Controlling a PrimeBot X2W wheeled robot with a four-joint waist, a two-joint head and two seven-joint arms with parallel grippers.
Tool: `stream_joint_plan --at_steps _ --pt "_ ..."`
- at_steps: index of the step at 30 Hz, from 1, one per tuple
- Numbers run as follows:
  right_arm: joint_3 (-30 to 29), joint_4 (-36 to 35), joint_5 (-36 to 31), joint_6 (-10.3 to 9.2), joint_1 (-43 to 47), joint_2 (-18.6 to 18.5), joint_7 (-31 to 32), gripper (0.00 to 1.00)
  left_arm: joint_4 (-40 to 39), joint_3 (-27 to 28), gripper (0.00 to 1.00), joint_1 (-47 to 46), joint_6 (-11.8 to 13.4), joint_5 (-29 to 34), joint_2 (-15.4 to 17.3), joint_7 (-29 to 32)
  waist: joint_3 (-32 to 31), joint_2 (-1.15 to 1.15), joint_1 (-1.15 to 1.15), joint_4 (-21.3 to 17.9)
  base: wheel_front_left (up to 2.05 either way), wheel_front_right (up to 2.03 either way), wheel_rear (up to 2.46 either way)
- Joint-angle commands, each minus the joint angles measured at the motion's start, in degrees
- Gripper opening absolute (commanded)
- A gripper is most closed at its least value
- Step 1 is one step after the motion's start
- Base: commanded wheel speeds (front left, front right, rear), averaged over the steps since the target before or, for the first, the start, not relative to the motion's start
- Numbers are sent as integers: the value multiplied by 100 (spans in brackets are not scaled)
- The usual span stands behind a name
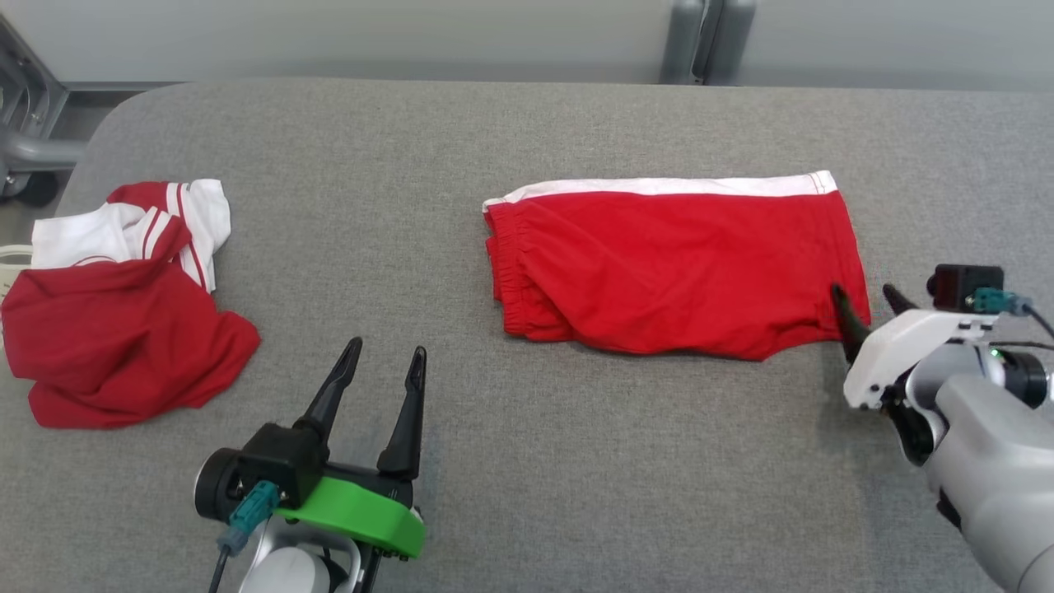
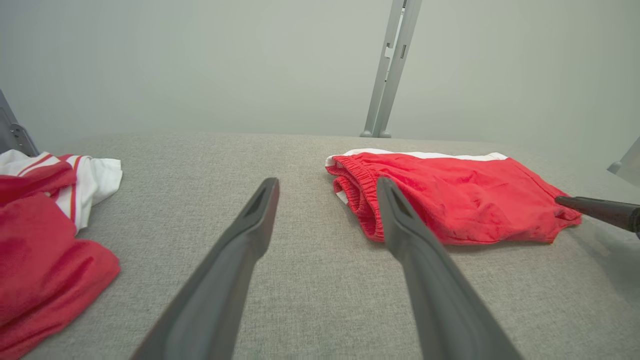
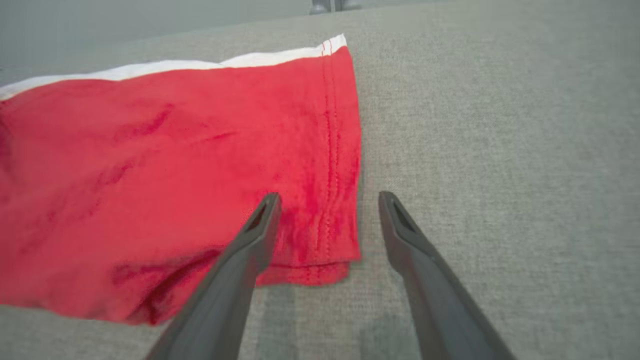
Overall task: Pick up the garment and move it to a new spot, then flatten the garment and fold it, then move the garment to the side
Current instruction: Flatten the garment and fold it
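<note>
Toward the right side of the grey fabric-covered table (image 1: 576,478), the folded red cloth shorts with a white side stripe (image 1: 675,268) are lying flat. The right gripper (image 1: 863,293) is straddling their near right hem corner, jaws wide and holding nothing; the left gripper (image 1: 387,352) is hovering wide open near the front edge. A grip there is risking only the top layer, which would peel the fold open. The shorts' long axis is running left to right, waistband pointing left.
</note>
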Motion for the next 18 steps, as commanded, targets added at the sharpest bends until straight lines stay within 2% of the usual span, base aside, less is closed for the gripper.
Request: stream_joint_plan --at_steps 1,6,9,14,18 --pt "-218 -203 -143 -10 45 -138 -25 100 41 36 100 138 38 -62 44 -1 -136 0 0 -56 0 0 0" --pt "-1189 -1296 -1093 -8 718 -115 -24 100 220 214 100 212 142 -220 -61 -62 -455 0 0 -144 0 0 0" --pt "-1932 -2099 -1815 -9 1342 28 -26 100 390 326 100 229 246 -254 -85 -68 -723 0 0 -197 0 0 0" --pt "-3029 -3287 -2907 -8 2387 590 -24 100 648 429 100 236 410 -140 -4 -95 -1078 0 0 -344 0 0 0" --pt "-3465 -4030 -3456 -9 2931 984 -24 100 734 482 100 258 609 77 157 -108 -1195 0 0 -504 0 0 0"
